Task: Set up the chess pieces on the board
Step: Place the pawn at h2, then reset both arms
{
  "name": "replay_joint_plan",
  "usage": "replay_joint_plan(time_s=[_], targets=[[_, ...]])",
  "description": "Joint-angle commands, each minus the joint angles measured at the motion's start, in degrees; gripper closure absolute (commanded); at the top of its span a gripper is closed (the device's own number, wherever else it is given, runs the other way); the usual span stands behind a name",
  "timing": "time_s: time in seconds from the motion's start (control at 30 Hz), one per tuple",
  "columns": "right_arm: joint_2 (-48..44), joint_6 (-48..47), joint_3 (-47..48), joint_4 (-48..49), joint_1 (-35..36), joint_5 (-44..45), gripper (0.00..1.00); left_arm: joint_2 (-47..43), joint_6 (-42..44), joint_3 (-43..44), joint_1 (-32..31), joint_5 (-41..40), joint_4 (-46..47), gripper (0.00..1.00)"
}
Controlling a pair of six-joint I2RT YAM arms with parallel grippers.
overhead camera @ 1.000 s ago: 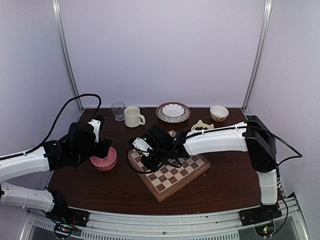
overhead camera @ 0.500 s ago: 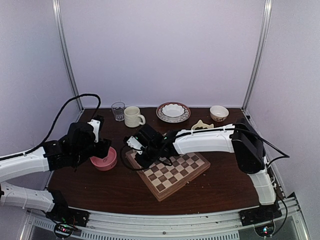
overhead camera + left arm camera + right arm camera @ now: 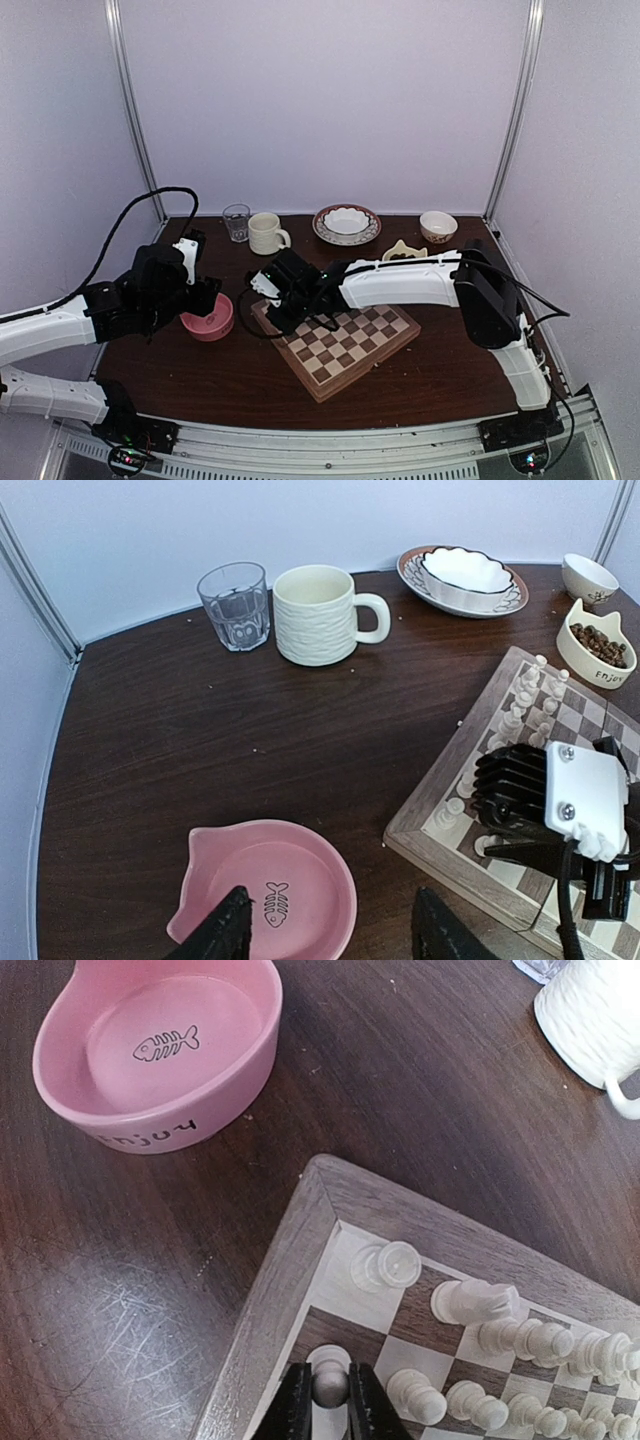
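The board (image 3: pixel 262 1310) lies tilted on the dark table, also seen as the board (image 3: pixel 330 388). Pale chess pieces (image 3: pixel 520 1340) stand in two rows along its far-left side, with a rook (image 3: pixel 386 1265) in the corner and a knight (image 3: pixel 476 1302) beside it. My right gripper (image 3: pixel 331 1402) is shut on the head of a pawn (image 3: pixel 331 1384) that stands on the edge square in front of the rook. My left gripper (image 3: pixel 330 912) hangs open over the right rim of a pink bowl (image 3: pixel 290 875), holding nothing. The right gripper (image 3: pixel 277 300) is at the board's left corner.
Along the back stand a glass (image 3: pixel 234 605), a cream mug (image 3: pixel 315 613), a white dish on a patterned plate (image 3: pixel 465 570), a small bowl (image 3: pixel 588 575) and a cat-shaped bowl of kibble (image 3: pixel 595 650). The pink bowl (image 3: pixel 208 322) sits just left of the board.
The right arm has moved a little left and down at the board's left corner, carrying the pawn. The left arm has not moved.
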Motion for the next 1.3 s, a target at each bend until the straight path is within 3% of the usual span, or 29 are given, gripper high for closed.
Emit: replay_joint_plan(time_s=[0.0, 0.57, 0.8, 0.9, 1.0, 1.13, 1.27], targets=[[1.34, -0.15, 2.34, -0.63, 0.05, 1.65, 0.85, -0.42, -0.24, -0.43, 0.42, -0.35, 0.84, 0.45], [0.41, -0.72, 4.45, -2.21, 0.05, 0.89, 0.69, -0.16, -0.51, -0.35, 0.37, -0.43, 0.68, 0.45], [-8.51, -1.63, 1.38, -1.35, 0.06, 0.77, 0.52, 0.03, -0.34, -0.26, 0.44, -0.59, 0.38, 0.43], [-14.54, -2.02, -5.04, 1.82, 0.05, 1.58, 0.41, -0.43, 0.01, -0.33, 0.38, -0.52, 0.17, 0.39], [-22.13, -2.27, -13.35, 6.27, 0.07, 3.72, 0.18, -1.45, 0.15, -0.74, 0.41, -0.43, 0.06, 0.3], [-33.35, -2.56, -27.24, 13.11, 0.05, 8.66, 0.03, -2.92, 0.71, -1.76, 0.37, 0.06, 0.72, 0.23], [-44.44, -3.04, -39.73, 17.42, -0.19, 16.4, 0.01, -4.05, 1.39, -2.26, 0.37, 1.29, 1.13, 0.03]])
